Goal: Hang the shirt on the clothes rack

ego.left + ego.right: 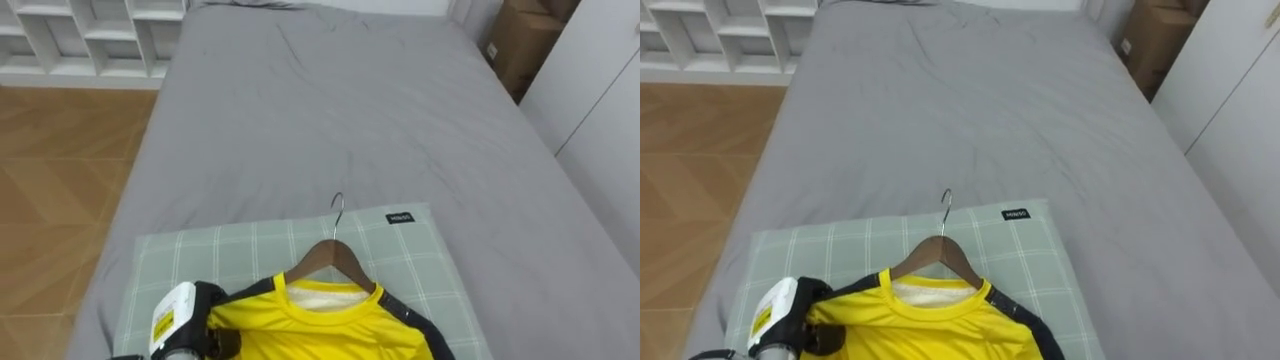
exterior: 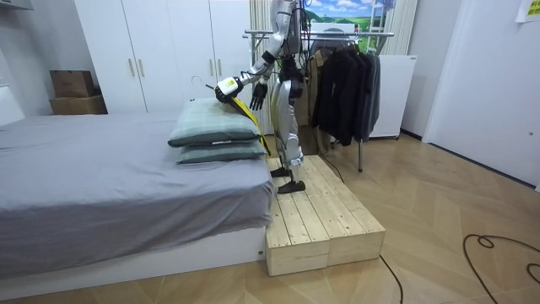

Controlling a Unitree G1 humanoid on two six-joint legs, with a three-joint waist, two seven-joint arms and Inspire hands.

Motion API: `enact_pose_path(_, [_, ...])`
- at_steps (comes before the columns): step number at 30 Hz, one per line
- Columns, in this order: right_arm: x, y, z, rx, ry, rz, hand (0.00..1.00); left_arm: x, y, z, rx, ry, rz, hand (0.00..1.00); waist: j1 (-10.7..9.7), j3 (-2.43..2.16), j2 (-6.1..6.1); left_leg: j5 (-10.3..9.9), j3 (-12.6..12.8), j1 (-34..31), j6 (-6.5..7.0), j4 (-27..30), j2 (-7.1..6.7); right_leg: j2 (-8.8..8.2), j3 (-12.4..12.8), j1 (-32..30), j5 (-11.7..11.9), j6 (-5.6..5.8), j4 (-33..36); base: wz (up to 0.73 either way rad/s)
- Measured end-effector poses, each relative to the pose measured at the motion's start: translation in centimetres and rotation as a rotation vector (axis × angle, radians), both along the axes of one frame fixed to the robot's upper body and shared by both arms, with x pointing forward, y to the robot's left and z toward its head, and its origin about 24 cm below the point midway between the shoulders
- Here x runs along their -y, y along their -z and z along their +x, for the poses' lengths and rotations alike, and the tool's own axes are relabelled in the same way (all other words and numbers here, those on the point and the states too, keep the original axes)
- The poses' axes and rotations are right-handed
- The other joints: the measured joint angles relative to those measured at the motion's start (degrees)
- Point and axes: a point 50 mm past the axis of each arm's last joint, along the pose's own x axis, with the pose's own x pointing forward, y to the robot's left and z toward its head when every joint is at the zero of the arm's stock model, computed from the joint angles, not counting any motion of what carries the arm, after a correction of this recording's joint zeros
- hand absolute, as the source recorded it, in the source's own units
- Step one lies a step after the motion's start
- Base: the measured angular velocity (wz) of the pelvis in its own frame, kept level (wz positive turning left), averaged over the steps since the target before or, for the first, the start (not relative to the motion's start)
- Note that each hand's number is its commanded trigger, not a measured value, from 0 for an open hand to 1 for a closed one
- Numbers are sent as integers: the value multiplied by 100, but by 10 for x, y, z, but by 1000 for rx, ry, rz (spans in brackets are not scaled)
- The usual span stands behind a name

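A grey bed (image 1: 330,110) stretches far ahead, with a green checked pillow (image 1: 410,250) at its near end. A wooden floor (image 1: 60,180) lies to the left, a white shelf (image 1: 90,35) stands at the far left, and a cardboard box (image 1: 520,45) sits beside a white wardrobe (image 1: 600,90) on the right. In the room view the robot stands on a low wooden platform (image 2: 321,211) at the bed's end. Behind it is a clothes rack (image 2: 337,34) hung with dark clothes (image 2: 346,84).

The shirt (image 1: 320,335) is bright yellow with dark trim at the shoulders. It sits on a wooden hanger (image 1: 335,255) whose metal hook (image 1: 338,210) points toward the far end of the bed. Shirt and hanger rest on the near part of the pillow.

The left hand (image 1: 195,320) is at the shirt's left shoulder, with its dark fingers curled onto the yellow cloth and holding it. The right hand (image 2: 258,95) hangs by the robot's side, away from the shirt, with its fingers loose and spread.
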Motion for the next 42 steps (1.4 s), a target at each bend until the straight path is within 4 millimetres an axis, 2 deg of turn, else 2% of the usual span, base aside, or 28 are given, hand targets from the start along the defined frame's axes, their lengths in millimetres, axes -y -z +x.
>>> enact_pose_path(5, [0, -6, 13, 63, 26, 1, 0, -3, -6, 4, 33, 20, 23, 100, 7, 1, -1, 0, -42, -6, 0, -6, -4, -8, -49, 8, 0, 0, -5, 4])
enact_pose_path(9, [1, -6, 14, 63, 30, -8, 0, -1, -14, 10, 89, 23, 16, 100, -8, 3, -5, 0, -94, 13, 0, -9, -10, -9, -81, 51, -2, 3, -24, 7])
enact_pose_path(15, [4, -1, -1, 23, 29, -18, 0, 3, -27, 18, 159, 27, -4, 100, -35, 4, -7, 1, -137, 105, 0, -102, -30, 3, -83, 164, -6, 8, -115, 3])
enact_pose_path(17, [7, 2, -11, -9, 21, -31, 0, 2, -29, 19, 168, 14, -23, 100, -91, 2, -2, 0, -169, 98, 0, -105, -70, -13, -156, 175, -17, 20, -126, 8])
enact_pose_path(24, [15, 9, -34, -64, 41, -37, 0, 9, -43, 20, 252, 5, -114, 100, -205, -4, 8, 0, -199, 102, 3, -110, -94, -43, -181, 188, -33, 44, -121, 3])
enact_pose_path(26, [15, 11, -43, -84, 52, -39, 0, 11, -46, 21, 266, 3, -134, 100, -193, -23, 42, -1, -196, 119, 5, -114, -76, -43, -175, 190, -33, 45, -114, 0])
enact_pose_path(28, [16, 13, -49, -100, 58, -45, 0, 13, -47, 21, 268, -4, -152, 100, -186, -56, 96, -3, -193, 162, 8, -133, -75, -43, -177, 220, -33, 45, -112, -3])
enact_pose_path(31, [17, 15, -58, -130, 70, -47, 0, 12, -44, 17, 262, -15, -166, 100, -178, -73, 176, -4, -154, 419, 9, -245, -80, -38, -170, 421, -56, 52, -122, -5])
enact_pose_path(35, [18, 16, -63, -151, 83, -45, 0, 11, -42, 12, 256, -48, -218, 100, -177, -73, 209, -5, -162, 679, 6, -320, -102, -39, -181, 666, -163, 47, -126, 2])
enact_pose_path(39, [19, 16, -66, -158, 79, -47, 0, 10, -39, 9, 246, -62, -239, 100, -178, -97, 252, -2, -173, 771, 1, -320, -94, -32, -156, 737, -166, 44, -116, 3])
enact_pose_path(42, [19, 17, -67, -157, 78, -45, 0, 9, -42, 10, 258, -72, -260, 100, -177, -96, 262, -2, -159, 842, 1, -333, -93, -30, -142, 798, -167, 44, -117, -1])
